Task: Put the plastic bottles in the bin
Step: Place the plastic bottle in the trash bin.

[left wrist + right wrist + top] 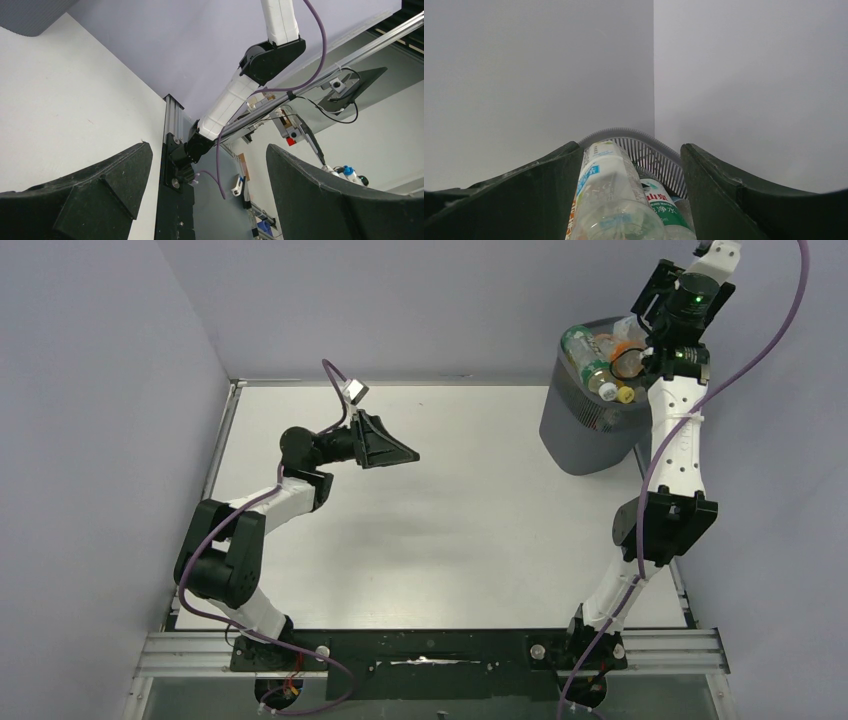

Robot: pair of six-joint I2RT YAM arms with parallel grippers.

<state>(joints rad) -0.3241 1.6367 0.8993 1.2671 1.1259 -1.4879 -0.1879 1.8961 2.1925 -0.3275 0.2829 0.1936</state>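
Worktop [470, 530]: no bottle is seen on its bare surface from overhead (whatever lies behind the bin or under the arms is hidden).
Left pincer [395, 452]: held over the left half of the worktop, jaws spread wide, nothing gripped; the worktop, a corner of the bin, the frame rail and the other arm are shown by its own camera.
Right arm [675, 440]: stretched along the right edge, with the wrist raised over the far corner.
Bin [585, 435]: stood at the far right corner of the worktop, packed nearly to the rim.
Bottles [592, 358]: heaped inside the bin; clear bodies, a green label, a yellow cap and something orange can be made out.
Right pincer [629, 147]: pointed about level over the mouth of the bin. A clear bottle [606, 180] with a white and blue label is seen between the jaws, against one finger and apart from the other, above a green-labelled bottle [663, 205]. The jaws are set wider than the clear bottle, so the grip is judged to be let go.
Done: nearly everything, it is judged, since every bottle in view is inside the bin or over its mouth.
Left: the clear bottle is to be dropped fully onto the heap and the right pincer drawn away; no further bottle to fetch can be found in these views.
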